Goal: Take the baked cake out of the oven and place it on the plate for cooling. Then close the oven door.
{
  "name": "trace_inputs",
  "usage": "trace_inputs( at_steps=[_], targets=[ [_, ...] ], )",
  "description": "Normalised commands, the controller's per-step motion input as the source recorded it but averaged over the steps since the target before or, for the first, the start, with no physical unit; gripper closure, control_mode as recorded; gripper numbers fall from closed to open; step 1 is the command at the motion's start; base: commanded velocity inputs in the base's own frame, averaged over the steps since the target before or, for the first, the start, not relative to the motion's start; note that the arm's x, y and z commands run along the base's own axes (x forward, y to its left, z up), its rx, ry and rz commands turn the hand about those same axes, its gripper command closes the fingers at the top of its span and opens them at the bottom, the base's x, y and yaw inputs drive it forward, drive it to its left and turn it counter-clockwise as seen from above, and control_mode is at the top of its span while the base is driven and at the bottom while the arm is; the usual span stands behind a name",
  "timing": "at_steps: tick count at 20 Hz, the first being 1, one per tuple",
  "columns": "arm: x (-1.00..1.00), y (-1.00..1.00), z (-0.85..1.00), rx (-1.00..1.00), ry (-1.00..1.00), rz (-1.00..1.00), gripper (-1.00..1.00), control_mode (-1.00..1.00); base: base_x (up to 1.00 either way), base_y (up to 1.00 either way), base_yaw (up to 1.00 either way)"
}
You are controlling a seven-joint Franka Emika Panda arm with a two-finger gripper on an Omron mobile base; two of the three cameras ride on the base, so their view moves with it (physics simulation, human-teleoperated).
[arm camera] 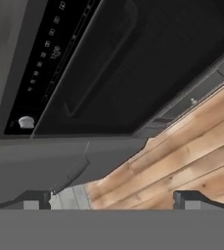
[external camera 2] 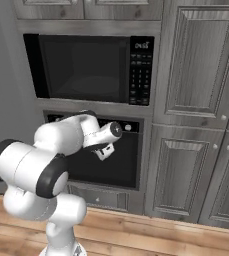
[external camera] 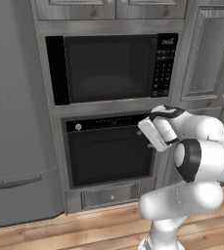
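The black oven (external camera: 108, 151) sits under the microwave, and its oven door (external camera: 107, 158) stands shut, with the bar handle (external camera: 111, 137) along its top edge. A white knob (external camera: 78, 127) shows on the control strip. My gripper (external camera: 150, 144) hovers in front of the door's upper right corner, apart from it. In the right base view my gripper (external camera 2: 104, 153) hangs before the oven door (external camera 2: 121, 160). In the hand view my gripper (arm camera: 113, 200) is open, nothing between its fingertips, and the oven door (arm camera: 147, 58) runs tilted across the picture. The baked cake is hidden. The plate is out of view.
A black microwave (external camera: 108, 68) with a keypad is above the oven. A grey fridge (external camera: 15, 122) stands to the left, and tall grey cabinet doors (external camera 2: 196, 100) to the right. A drawer (external camera: 111, 195) lies under the oven, above the wooden floor (external camera: 84, 229).
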Motion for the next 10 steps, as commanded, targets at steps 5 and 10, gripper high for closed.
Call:
trace_inputs(
  at_steps=[5,10],
  targets=[
    [0.26,0.01,-0.1,0.01,0.02,-0.09,-1.0,-1.0,0.0,0.0,0.0],
    [0.25,0.0,-0.12,0.0,0.01,-0.08,-1.0,-1.0,0.0,0.0,0.0]
  ],
)
